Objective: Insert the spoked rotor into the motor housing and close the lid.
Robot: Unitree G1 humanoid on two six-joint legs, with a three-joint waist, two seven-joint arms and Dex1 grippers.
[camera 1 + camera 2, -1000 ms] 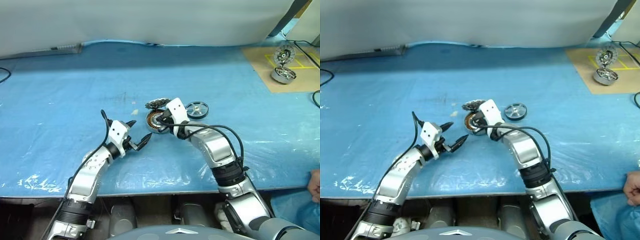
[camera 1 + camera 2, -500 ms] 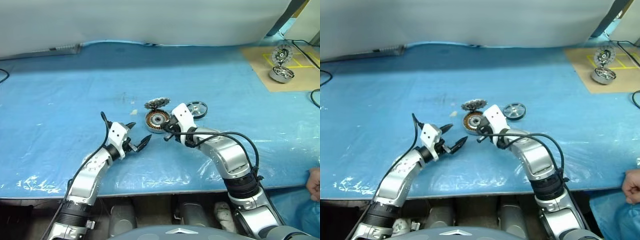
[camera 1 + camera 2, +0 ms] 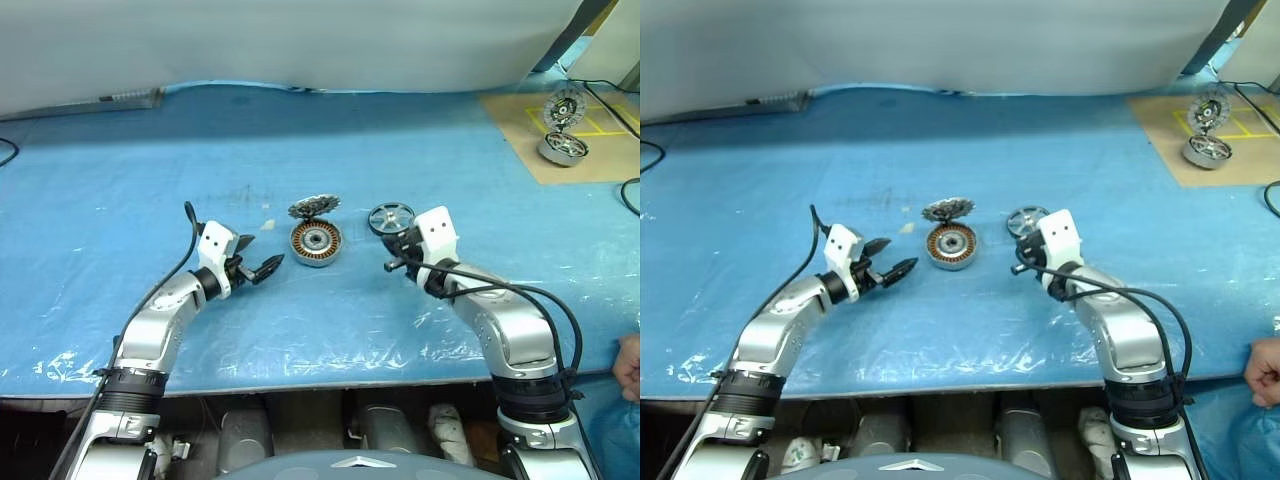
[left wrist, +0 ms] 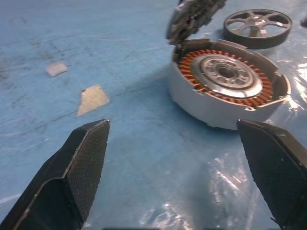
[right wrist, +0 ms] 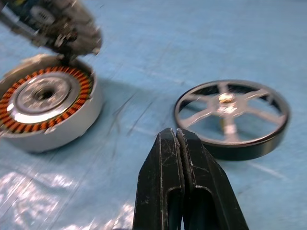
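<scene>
Two robot grippers flank an open motor housing (image 3: 316,243) on a blue table (image 3: 120,170), with the rotor (image 3: 391,217) lying loose to its right.

The housing sits flat near the table's middle, its open mouth facing up and showing orange windings around a grey centre. Its lid (image 3: 313,207) stands tilted up on edge at the far rim, hinged open. The rotor lies flat on the table, spokes facing up, apart from the housing. The left gripper (image 3: 262,268) hovers just left of the housing, pointing toward it, jaws spread wide and empty. The right gripper (image 3: 392,262) hangs just in front of the rotor, jaws pressed together, holding nothing. Bare blue surface surrounds all the parts; the near table edge is well clear. A second motor unit (image 3: 561,146) rests on a brown board (image 3: 520,140) at the far right corner.
</scene>
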